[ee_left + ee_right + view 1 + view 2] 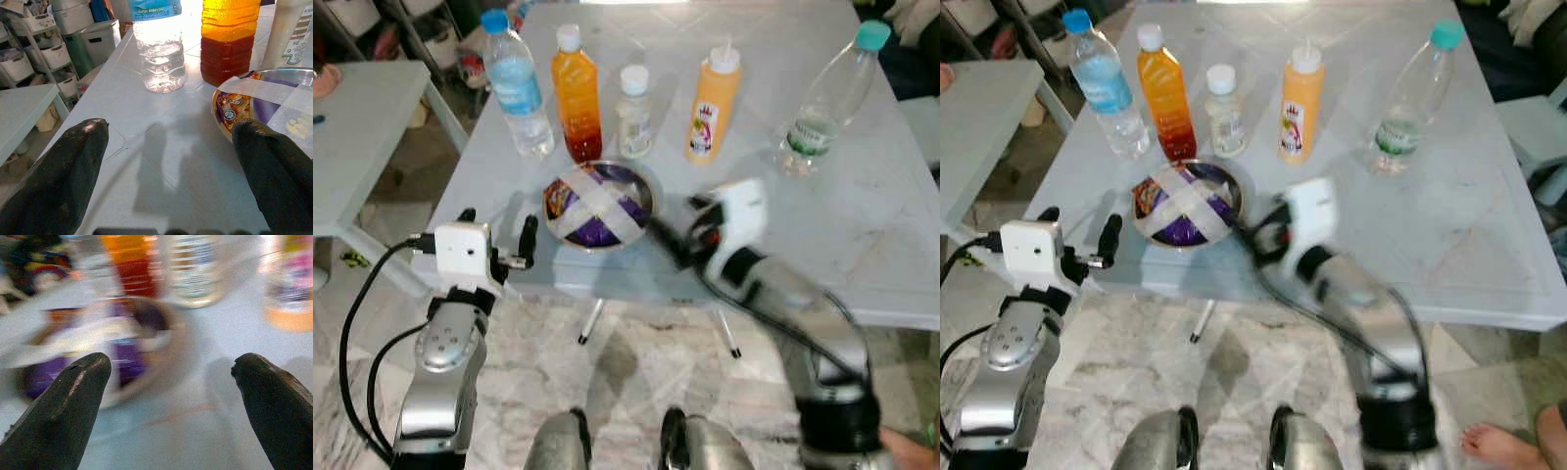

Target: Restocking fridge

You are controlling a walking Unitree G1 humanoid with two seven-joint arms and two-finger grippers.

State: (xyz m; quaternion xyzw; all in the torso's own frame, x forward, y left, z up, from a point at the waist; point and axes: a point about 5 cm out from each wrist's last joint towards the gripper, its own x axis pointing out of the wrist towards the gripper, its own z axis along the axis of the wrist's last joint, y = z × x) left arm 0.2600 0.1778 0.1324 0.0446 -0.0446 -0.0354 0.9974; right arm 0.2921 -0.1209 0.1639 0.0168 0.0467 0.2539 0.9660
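Observation:
A metal bowl (599, 204) with purple packets, crossed by white tape, sits near the front edge of the white table (871, 235). Behind it stand a blue-capped water bottle (519, 88), an orange drink bottle (578, 98), a small white-capped bottle (633, 113), a yellow squeeze bottle (713, 103) and a teal-capped clear bottle (822, 103). My left gripper (497, 220) is open at the table's front left edge, left of the bowl (274, 105). My right gripper (171, 362) is open, blurred, just right of the bowl (98, 347), with nothing between its fingers.
A second pale table (362, 127) stands at the left with a gap between the two. Shelves with storage baskets (29, 58) lie beyond the table's left side. A person's bare foot (1503, 446) rests on the tiled floor at the lower right.

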